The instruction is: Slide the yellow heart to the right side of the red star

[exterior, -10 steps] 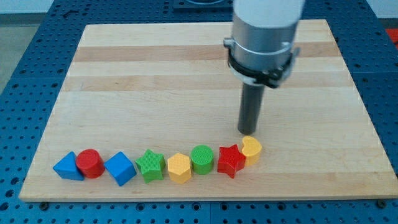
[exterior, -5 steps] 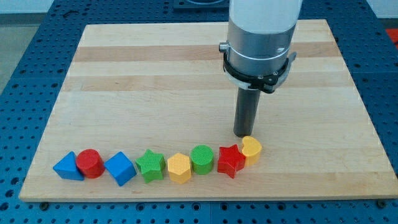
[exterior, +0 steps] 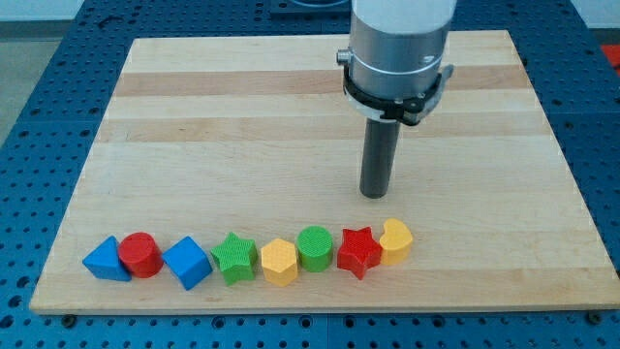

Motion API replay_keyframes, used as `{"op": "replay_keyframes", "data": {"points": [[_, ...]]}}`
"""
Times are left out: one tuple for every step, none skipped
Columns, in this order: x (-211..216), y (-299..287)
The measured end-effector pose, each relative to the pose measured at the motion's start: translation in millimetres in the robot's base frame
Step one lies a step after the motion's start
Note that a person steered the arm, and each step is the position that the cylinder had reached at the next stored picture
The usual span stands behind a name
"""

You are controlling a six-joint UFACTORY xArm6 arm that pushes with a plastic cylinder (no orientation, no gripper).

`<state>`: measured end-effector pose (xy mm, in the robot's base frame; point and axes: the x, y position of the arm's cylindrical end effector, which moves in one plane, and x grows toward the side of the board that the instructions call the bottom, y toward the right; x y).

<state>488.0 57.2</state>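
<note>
The yellow heart (exterior: 395, 240) lies near the view's bottom, touching the right side of the red star (exterior: 359, 252). My tip (exterior: 374, 195) stands on the board above the two, a short way up from the star and apart from both blocks.
A row of blocks runs left from the star along the board's bottom edge: a green cylinder (exterior: 315, 246), a yellow hexagon (exterior: 279, 261), a green star (exterior: 234, 257), a blue cube (exterior: 187, 263), a red cylinder (exterior: 141, 254) and a blue triangle (exterior: 105, 261). The wooden board (exterior: 242, 126) lies on a blue pegboard table.
My tip has drawn back and slightly left, away from the yellow heart. The heart has settled a little lower, against the star's right side.
</note>
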Motion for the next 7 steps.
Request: {"op": "replay_keyframes", "data": {"points": [[0,0],[27,0],[37,0],[37,0],[41,14],[41,14],[54,14]]}}
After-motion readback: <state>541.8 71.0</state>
